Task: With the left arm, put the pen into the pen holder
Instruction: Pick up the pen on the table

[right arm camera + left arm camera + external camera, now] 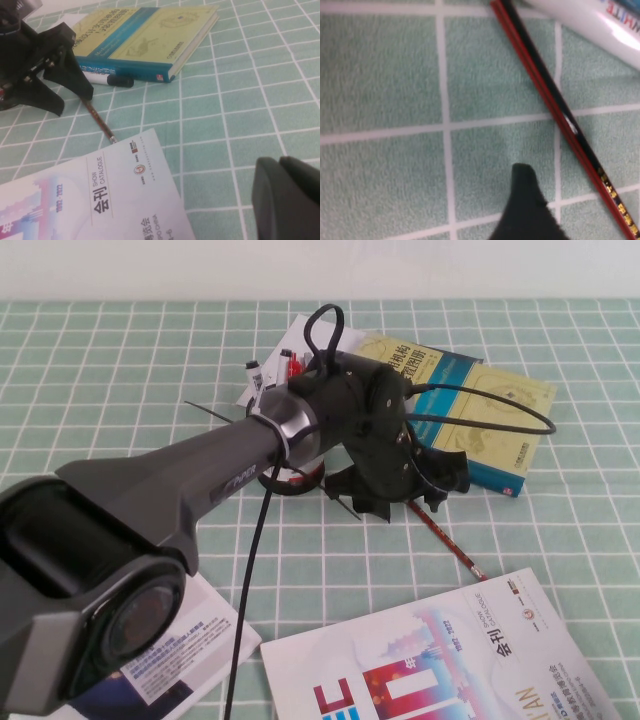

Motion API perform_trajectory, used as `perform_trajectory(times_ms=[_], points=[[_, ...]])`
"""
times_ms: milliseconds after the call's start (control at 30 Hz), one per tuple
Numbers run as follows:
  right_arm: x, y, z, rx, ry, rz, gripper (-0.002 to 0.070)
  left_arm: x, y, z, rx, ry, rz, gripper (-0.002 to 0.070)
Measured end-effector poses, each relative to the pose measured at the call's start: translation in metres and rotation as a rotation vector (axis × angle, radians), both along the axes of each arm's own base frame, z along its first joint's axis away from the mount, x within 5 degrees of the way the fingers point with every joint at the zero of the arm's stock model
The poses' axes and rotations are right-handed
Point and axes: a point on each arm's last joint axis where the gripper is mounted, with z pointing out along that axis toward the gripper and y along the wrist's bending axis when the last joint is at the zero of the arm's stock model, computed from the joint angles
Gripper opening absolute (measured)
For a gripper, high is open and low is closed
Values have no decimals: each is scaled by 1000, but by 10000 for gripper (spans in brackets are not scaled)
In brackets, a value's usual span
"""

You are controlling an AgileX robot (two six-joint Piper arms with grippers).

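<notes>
The pen (450,542) is a thin dark red stick lying flat on the green checked cloth. Its far end runs under my left gripper (408,502). That gripper is open and low over the cloth, one finger on each side of the pen. In the left wrist view one black finger (525,200) stands just beside the pen (555,107), not touching it. The pen holder (295,485) is mostly hidden behind the left arm; a marker and red pens stick up from it. My right gripper (285,200) is shut and hovers over bare cloth, far from the pen (100,122).
A yellow and blue book (480,410) lies behind the left gripper. A white marker with a black cap (107,79) lies along its near edge. A white catalogue (440,660) lies near the pen's tip. Another booklet (190,650) sits under the left arm.
</notes>
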Motion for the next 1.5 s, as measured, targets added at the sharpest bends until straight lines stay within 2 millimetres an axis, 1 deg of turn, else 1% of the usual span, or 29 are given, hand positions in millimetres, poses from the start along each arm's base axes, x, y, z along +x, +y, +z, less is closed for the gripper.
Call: perform_trajectory(times_ms=[133,267,400,433,533,600,667,833,900,1000,1067,1333,1500], points=[[0,0,0,0,0,0,-20,-3,-1,2,36,-22,-77,362],[0,0,0,0,0,0,-20,-8,0,12,132,-41,-298,312],[0,0,0,0,0,0,-20,-12,2,29,246,-148,-706,297],[0,0,0,0,0,0,-20,-12,2,32,272,-189,-832,296],[0,0,0,0,0,0,-20,-13,2,35,337,-313,-1167,293],[0,0,0,0,0,0,-20,-11,2,36,367,-394,-1321,281],[0,0,0,0,0,0,-20,-6,1,37,376,-474,-1395,266],[0,0,0,0,0,0,-20,2,-5,42,361,-660,-1485,256],[0,0,0,0,0,0,-20,4,-6,44,358,-737,-1561,256],[0,0,0,0,0,0,-20,6,-5,44,340,-803,-1657,255],[0,0,0,0,0,0,-20,7,-3,42,328,-811,-1683,255],[0,0,0,0,0,0,-20,20,3,11,316,-758,-1717,255],[0,0,0,0,0,0,-20,20,2,5,270,-750,-1715,255]])
